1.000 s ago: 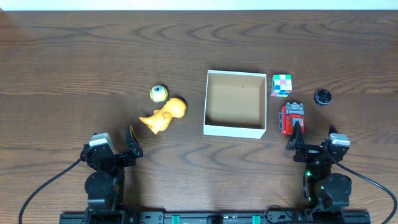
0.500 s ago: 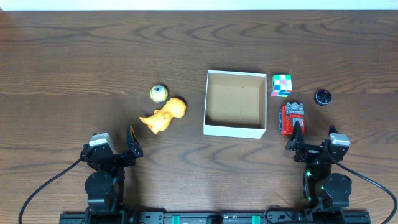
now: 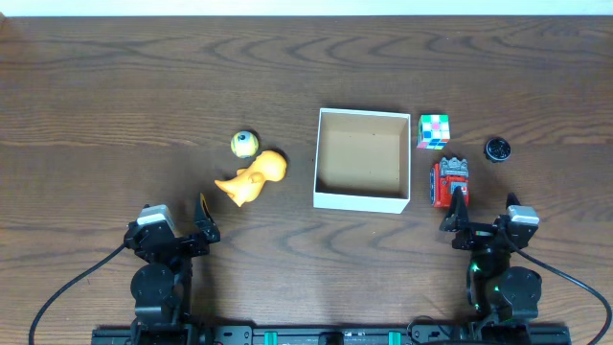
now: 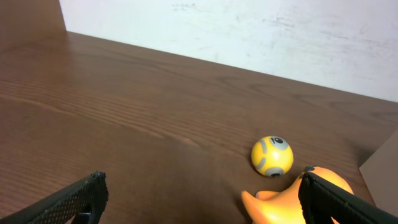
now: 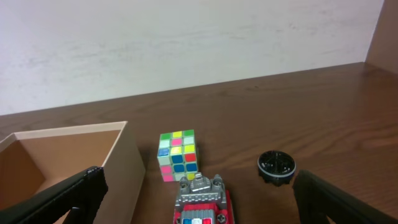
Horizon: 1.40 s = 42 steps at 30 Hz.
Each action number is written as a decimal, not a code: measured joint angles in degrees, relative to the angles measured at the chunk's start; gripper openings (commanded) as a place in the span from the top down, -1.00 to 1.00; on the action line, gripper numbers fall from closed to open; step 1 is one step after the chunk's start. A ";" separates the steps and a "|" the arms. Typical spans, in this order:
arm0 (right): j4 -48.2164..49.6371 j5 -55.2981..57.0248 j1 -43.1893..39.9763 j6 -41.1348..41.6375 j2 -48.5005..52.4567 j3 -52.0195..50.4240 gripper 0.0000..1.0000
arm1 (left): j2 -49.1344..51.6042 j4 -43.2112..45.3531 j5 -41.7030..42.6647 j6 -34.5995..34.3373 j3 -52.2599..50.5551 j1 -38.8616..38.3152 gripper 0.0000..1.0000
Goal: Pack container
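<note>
Your box (image 3: pixel 361 202) sits mid-worktop (image 3: pixel 115 86), open side up, brown inside showing. Your left fingers (image 4: pixel 68 202) stand wide apart, holding nothing, facing the yellow ball (image 4: pixel 272 156) and orange duck (image 4: pixel 273 202). Your right fingers (image 5: pixel 62 196) are spread too, just behind the red truck (image 5: pixel 200 202). The cube (image 5: pixel 177 154) and black cap (image 5: pixel 276 167) lie beyond.

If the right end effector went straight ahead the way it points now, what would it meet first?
Most likely the back wall, passing above the red toy vehicle, centred just ahead of the open right end effector; the colour cube stands beyond it. Exact depth is unclear.
</note>
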 measured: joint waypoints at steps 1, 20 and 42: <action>-0.02 0.00 0.00 0.00 0.00 0.00 -0.98 | 0.00 0.00 0.00 0.00 0.00 0.00 -0.96; 0.00 0.00 0.00 0.00 0.00 0.00 -0.99 | 0.00 0.00 0.00 0.00 0.00 0.00 -0.96; 1.70 -0.35 0.00 1.64 0.00 -0.02 -0.99 | 0.00 0.00 0.00 0.00 0.00 0.00 -0.96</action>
